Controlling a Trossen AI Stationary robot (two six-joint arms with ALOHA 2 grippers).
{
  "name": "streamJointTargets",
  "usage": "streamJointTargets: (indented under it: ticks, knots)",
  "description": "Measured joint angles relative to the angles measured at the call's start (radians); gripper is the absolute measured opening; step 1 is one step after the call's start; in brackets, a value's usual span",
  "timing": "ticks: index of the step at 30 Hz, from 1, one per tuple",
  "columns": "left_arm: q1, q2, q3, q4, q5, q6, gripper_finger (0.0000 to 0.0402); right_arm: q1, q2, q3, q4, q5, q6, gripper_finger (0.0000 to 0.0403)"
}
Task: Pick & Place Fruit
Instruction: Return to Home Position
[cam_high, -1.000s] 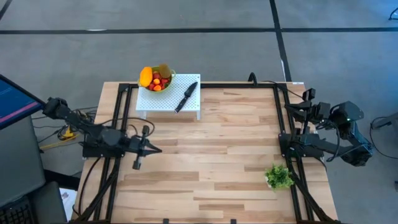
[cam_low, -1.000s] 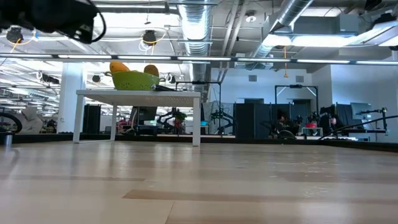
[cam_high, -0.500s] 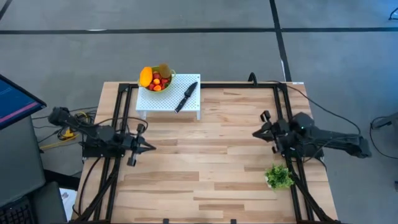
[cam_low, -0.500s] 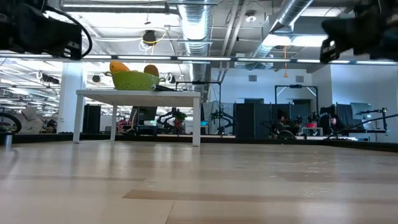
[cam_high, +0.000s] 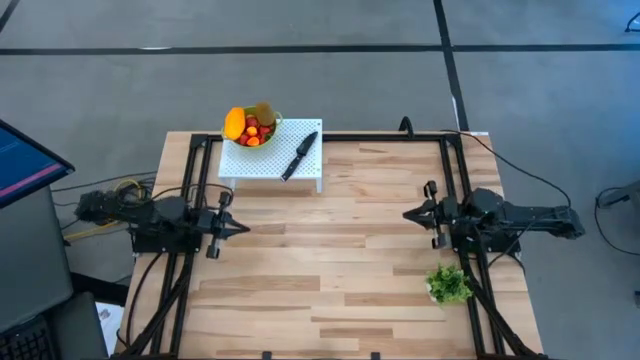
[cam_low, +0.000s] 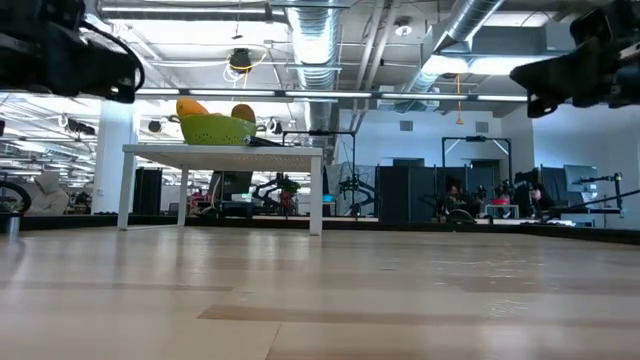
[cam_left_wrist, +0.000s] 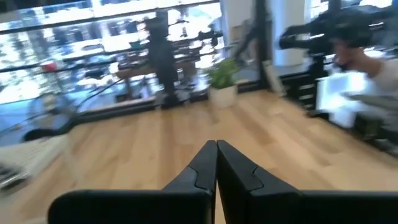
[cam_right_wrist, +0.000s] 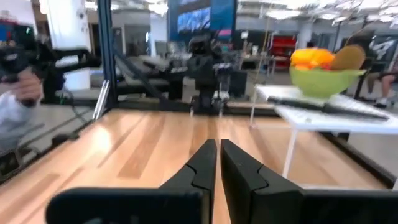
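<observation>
A green bowl (cam_high: 251, 126) heaped with fruit stands on a small white stand (cam_high: 272, 160) at the table's far edge. An orange fruit (cam_right_wrist: 309, 57) and a brownish oval one (cam_right_wrist: 348, 56) top the pile, with small red and orange pieces (cam_high: 254, 132) between them. My left gripper (cam_high: 243, 228) is shut, level over the table's left side and pointing right, with nothing in it. Over the right side my right gripper (cam_high: 408, 214) is shut too, pointing left, with nothing in it. Both are well short of the bowl (cam_low: 215, 128).
A black knife (cam_high: 300, 154) lies on the stand beside the bowl. A green leafy bunch in a white pot (cam_high: 448, 284) stands near the table's right edge, just on the near side of my right arm. Bare wood lies between the two grippers.
My right arm has swung down from its folded pose beyond the table's right edge, so its gripper now points level toward the left over the table. My left gripper has drawn back toward the table's left edge and sunk a little. Both have stayed shut.
</observation>
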Motion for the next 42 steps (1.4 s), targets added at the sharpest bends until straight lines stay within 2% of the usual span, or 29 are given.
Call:
streamJointTargets:
  ticks: [3, 8, 14, 32, 38, 42]
  knots:
    - [0.1, 0.0, -0.018, -0.003, 0.053, 0.001, 0.0001, 0.021, 0.0, -0.001, -0.032, 0.011, 0.0, 0.0017]
    - [0.26, 0.007, -0.022, 0.021, 0.197, -0.008, 0.0001, 0.027, -0.001, 0.001, -0.059, 0.112, -0.007, 0.0017]
    - [0.381, 0.029, -0.022, 0.027, 0.246, -0.024, 0.0001, 0.004, 0.003, 0.002, -0.061, 0.126, -0.016, 0.0017]
    - [0.401, 0.238, -0.024, 0.053, 0.251, -0.043, 0.0002, 0.005, 0.01, 0.002, -0.06, 0.126, -0.008, 0.0017]
    - [0.397, 0.259, -0.024, 0.054, 0.247, -0.043, 0.0002, 0.005, 0.01, 0.002, -0.06, 0.126, -0.008, 0.0017]
    - [0.39, 0.216, -0.024, 0.058, 0.248, -0.043, 0.0002, 0.005, 0.01, 0.002, -0.06, 0.126, -0.008, 0.0017]
